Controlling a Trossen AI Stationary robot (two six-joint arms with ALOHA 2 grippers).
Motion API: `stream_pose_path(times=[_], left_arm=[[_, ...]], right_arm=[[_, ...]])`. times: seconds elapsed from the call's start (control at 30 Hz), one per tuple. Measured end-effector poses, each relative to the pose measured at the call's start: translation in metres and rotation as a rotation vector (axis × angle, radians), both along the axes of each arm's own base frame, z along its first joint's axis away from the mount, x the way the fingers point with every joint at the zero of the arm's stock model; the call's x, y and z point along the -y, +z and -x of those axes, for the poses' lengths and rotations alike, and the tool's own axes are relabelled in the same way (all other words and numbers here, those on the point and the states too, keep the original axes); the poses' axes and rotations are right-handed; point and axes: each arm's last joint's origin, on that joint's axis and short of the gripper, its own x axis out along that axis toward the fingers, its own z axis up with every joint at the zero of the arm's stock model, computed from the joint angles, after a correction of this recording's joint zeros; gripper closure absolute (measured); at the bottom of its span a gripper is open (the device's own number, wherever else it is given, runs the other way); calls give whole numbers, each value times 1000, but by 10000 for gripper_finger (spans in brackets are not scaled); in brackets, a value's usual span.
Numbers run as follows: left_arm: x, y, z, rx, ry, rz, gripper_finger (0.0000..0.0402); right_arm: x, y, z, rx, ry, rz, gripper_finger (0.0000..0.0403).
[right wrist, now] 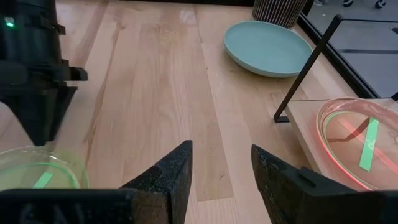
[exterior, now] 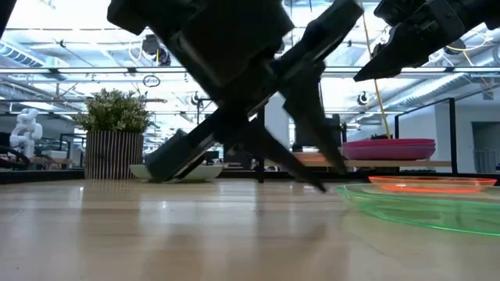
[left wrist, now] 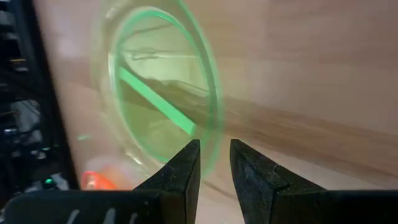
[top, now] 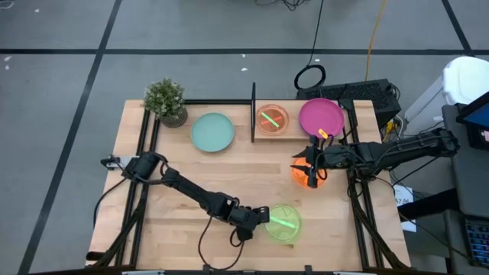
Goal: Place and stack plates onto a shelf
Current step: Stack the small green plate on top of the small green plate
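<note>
From above, the left gripper (top: 262, 216) lies low at the lower centre of the frame, its tips at the near rim of a translucent green plate (top: 284, 222), apparently lined up to pinch that rim. At centre right, the right gripper (top: 312, 173) hangs over an orange plate (top: 306, 174), largely covering it. The shelf (top: 263, 134) sits upper centre, a translucent orange plate (top: 272, 118) on it beside its black upright panel (top: 253, 112); a magenta plate (top: 321, 116) lies just right, a teal plate (top: 212, 131) left. At table height, the left arm fills the middle and blocks part of the shelf. In the left wrist view the fingers (left wrist: 180, 174) stand slightly apart, holding nothing, the green rim just beyond them. In the right wrist view the fingers (right wrist: 168, 174) are parted and empty; the orange plate beneath is hidden.
</note>
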Motion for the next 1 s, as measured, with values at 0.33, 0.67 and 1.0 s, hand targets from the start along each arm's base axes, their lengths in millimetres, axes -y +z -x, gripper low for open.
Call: stream_pose_path(times=[0.33,0.67,1.0], left_arm=[[3,2,-1,30,-14,15,307],[-1,0,-3,-2,-48,57,307],[-1,-14,-10,32,-62,56,317]], right_arm=[[0,1,0,8,2,2,255],[0,1,0,7,5,8,255],[0,1,-1,10,11,18,255]])
